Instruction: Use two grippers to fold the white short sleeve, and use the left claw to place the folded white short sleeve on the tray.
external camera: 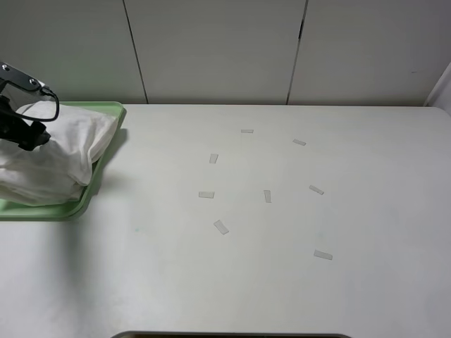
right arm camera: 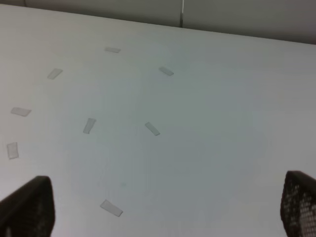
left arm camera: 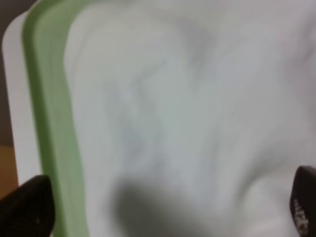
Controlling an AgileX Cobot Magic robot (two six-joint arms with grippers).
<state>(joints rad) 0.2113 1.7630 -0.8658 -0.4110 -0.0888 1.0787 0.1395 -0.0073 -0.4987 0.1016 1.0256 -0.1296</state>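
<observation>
The white short sleeve [external camera: 56,158] lies folded in a soft bundle on the pale-green tray [external camera: 49,210] at the table's far left. My left gripper [external camera: 25,134] hovers just over the bundle's left part. In the left wrist view its two black fingertips [left arm camera: 24,207] stand far apart, open, with the white short sleeve [left arm camera: 197,98] spread below them and the tray rim [left arm camera: 49,108] alongside. My right gripper [right arm camera: 163,210] is open over bare table, with nothing between its fingers. The exterior high view does not show the right arm.
Several small whitish tape strips [external camera: 221,227] are scattered over the middle and right of the white table; the right wrist view shows them too, one strip [right arm camera: 111,208] close to the gripper. A panelled wall runs behind the table's far edge.
</observation>
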